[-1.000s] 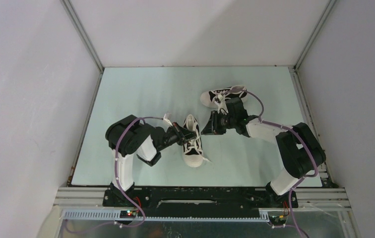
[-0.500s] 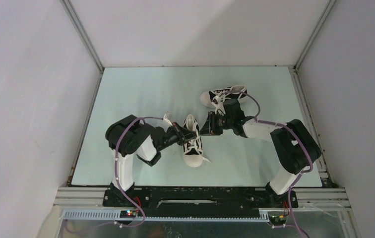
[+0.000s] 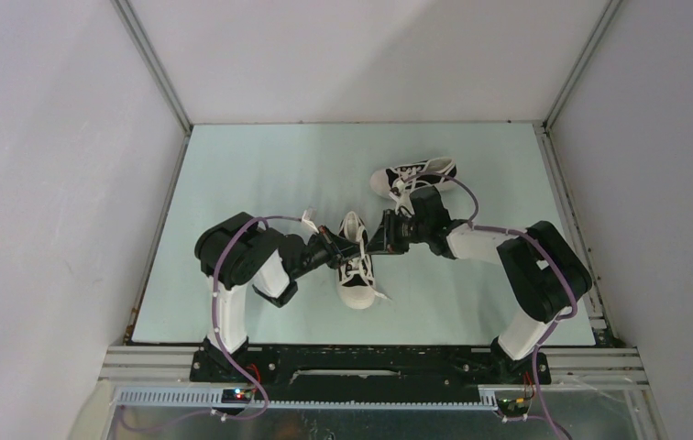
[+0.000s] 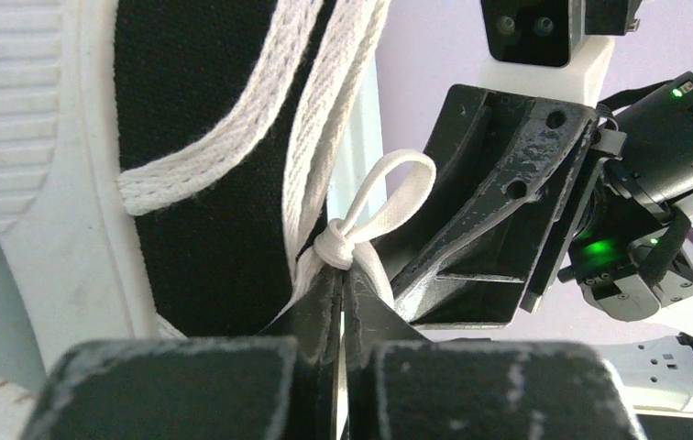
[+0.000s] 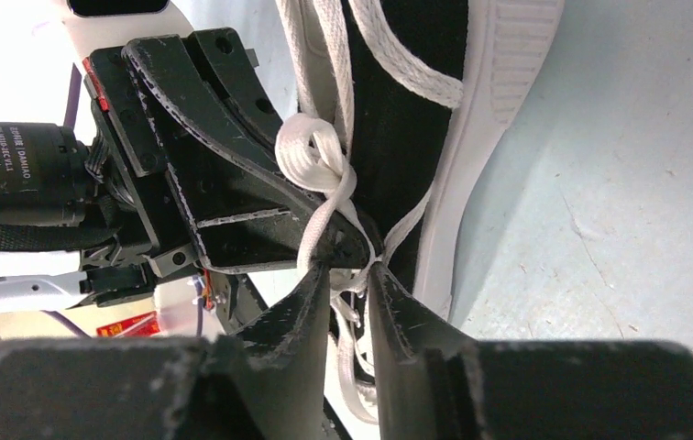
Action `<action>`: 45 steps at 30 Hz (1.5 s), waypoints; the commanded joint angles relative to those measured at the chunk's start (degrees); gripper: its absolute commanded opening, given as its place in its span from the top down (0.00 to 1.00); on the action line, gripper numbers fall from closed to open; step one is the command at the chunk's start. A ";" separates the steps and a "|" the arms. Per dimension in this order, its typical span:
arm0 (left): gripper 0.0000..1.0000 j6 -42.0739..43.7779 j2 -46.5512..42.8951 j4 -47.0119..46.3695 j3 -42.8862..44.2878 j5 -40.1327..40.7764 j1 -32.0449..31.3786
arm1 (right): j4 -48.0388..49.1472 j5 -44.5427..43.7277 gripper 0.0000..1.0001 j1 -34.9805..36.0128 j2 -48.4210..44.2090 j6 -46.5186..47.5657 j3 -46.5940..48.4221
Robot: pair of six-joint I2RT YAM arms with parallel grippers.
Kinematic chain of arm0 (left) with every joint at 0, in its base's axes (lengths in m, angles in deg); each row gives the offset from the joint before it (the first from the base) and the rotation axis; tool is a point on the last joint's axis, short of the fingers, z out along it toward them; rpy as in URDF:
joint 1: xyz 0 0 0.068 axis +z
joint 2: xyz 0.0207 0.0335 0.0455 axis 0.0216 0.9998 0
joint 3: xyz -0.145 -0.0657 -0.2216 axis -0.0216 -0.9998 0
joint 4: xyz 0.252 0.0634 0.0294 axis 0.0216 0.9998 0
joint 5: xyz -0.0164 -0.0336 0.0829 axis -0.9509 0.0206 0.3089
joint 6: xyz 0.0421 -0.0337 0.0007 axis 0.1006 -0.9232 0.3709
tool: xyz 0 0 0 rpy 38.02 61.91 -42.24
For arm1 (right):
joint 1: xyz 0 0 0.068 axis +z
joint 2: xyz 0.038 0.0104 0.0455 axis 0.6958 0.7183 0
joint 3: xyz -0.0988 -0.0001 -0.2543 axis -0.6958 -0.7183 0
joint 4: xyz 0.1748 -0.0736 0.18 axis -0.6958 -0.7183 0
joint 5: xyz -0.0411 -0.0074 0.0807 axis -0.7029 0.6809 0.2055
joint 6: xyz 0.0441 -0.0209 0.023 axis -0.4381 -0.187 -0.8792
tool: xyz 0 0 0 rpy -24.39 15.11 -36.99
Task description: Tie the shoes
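Observation:
Two black shoes with white toe caps lie on the pale table: the near shoe (image 3: 357, 275) in the middle and the far shoe (image 3: 413, 175) behind it. My left gripper (image 3: 341, 253) (image 4: 341, 275) is shut on the near shoe's white lace (image 4: 361, 240), pinching it just below a knot with a small loop. My right gripper (image 3: 378, 240) (image 5: 350, 270) reaches in from the opposite side. Its jaws stand a little apart, with lace strands (image 5: 311, 160) running between the tips, right against the left gripper's fingers (image 5: 224, 174). The near shoe's black upper (image 5: 407, 110) lies beside it.
The table (image 3: 260, 174) is walled by white panels at the back and both sides. A loose lace end (image 3: 383, 298) trails off the near shoe's toe. Both arms crowd the near shoe from either side, with the right arm lying next to the far shoe.
My right gripper has moved slightly left at the near shoe's laces. Its jaws have narrowed slightly. The left gripper has stayed put, still pinching the lace.

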 commanded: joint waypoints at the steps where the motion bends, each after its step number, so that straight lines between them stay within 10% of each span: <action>1: 1.00 -0.12 0.90 -3.13 0.42 -0.51 0.34 | 4.08 1.53 0.83 0.77 0.21 -2.45 -0.64; 10: 0.97 1.02 -0.45 -2.07 -0.54 0.20 0.43 | 2.85 0.18 1.00 0.49 -1.44 -1.78 -0.75; 29: 0.82 20.26 -31.03 43.18 -2.96 6.91 0.10 | -7.89 -7.41 1.00 2.34 -3.43 6.42 5.81; 38: 0.51 31.90 -55.05 79.01 2.74 18.30 -1.90 | -8.72 -9.18 1.00 4.07 -4.92 7.96 6.03; 45: 0.39 37.80 -50.63 84.64 12.63 22.70 -2.37 | -8.37 -10.58 1.00 5.13 -5.72 8.16 6.05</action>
